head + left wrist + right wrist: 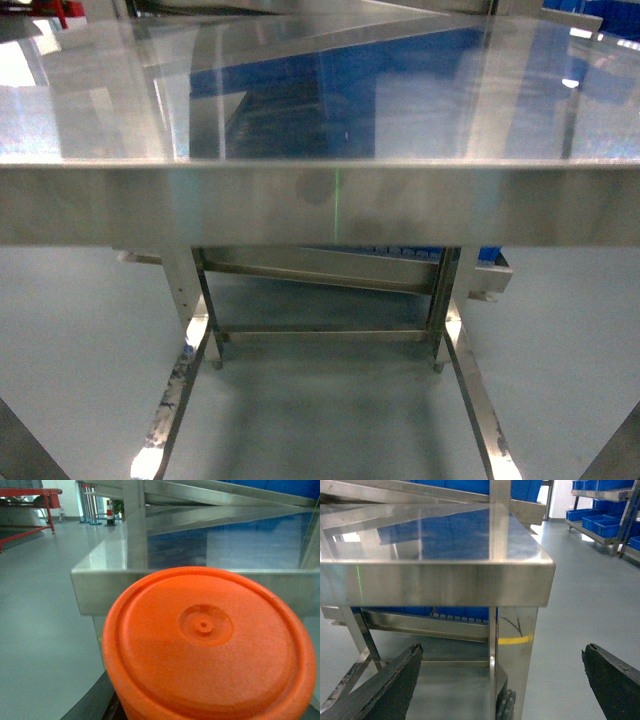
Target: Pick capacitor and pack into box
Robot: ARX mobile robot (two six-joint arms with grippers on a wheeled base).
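**Capacitor in front of our left wrist, box nowhere in sight**

While we face the steel table (320, 215) from low down, its front edge crossing the middle of the head view, neither arm shows there. At the left, our left wrist view is filled, centre and lower right, by a round orange cylinder end (210, 645) with a small dimple in the middle; we take this for the capacitor. It sits right before the camera, its long axis pointing away along the view, so we judge it held by the left gripper, though little of the fingers shows and we cannot tell how the jaws stand. At the right, our right gripper (502, 680) has its jaws spread wide, nothing between them, dark fingers (385, 690) in the lower corners. Blue bins (605, 525) stand upper right. We see no box anywhere, so the left arm is nearer the packing move, once the box is found.
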